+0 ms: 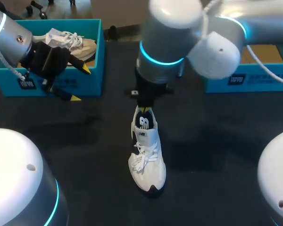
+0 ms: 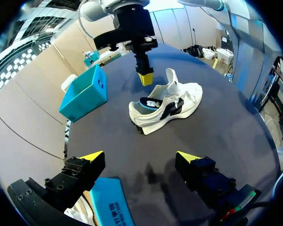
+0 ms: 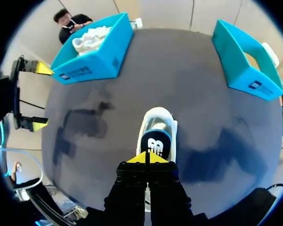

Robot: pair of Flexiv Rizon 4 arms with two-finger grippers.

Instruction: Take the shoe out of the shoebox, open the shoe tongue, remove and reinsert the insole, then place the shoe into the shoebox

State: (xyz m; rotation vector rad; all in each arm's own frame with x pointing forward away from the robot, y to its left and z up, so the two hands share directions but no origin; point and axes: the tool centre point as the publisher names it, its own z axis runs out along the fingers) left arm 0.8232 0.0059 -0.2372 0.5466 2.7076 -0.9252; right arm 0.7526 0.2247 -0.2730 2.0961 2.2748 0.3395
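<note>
Head view: the shoe stands upright on the dark desk, outside the shoebox, likely so its opening can be worked from above. The right fingers hang over its opening.

Left wrist view: the left fingers are spread wide and empty (probably waiting), well apart from the shoe, whose insole lies inside.

Right wrist view: the right fingers are pressed together, gripping nothing, just above the insole.

Left hand gapes wide open; right hand points straight down, pinched closed
</note>
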